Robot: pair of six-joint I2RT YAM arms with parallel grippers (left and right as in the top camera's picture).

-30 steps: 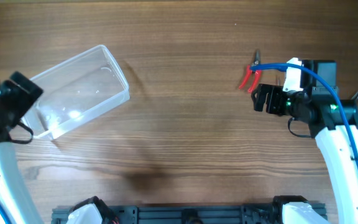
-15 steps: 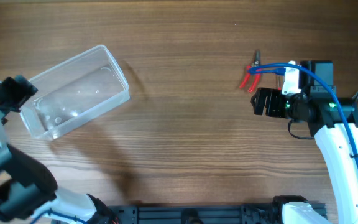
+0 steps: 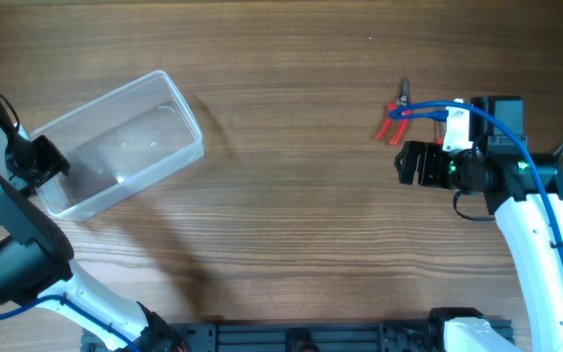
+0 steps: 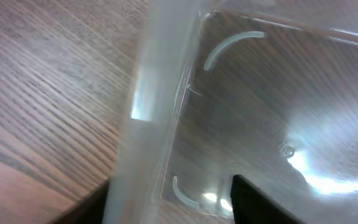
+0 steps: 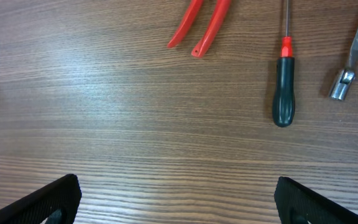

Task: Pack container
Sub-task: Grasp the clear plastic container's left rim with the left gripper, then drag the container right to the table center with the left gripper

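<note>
Likely a pick pending: right gripper (image 5: 176,196) gapes empty, with pliers (image 5: 211,25) and screwdriver (image 5: 284,93) just ahead — needing a forward reach onto 1. Left gripper (image 4: 173,202) straddles the container (image 3: 125,142) wall, jaws apart.

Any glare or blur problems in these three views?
Left wrist: the container rim is soft because it is too close to the lens, and there is a bright glare patch on its floor. Overhead: sharp, with even light and a faint shadow on the table near the bottom edge. Right wrist: crisp, with the red pliers and screwdriver in focus.
</note>
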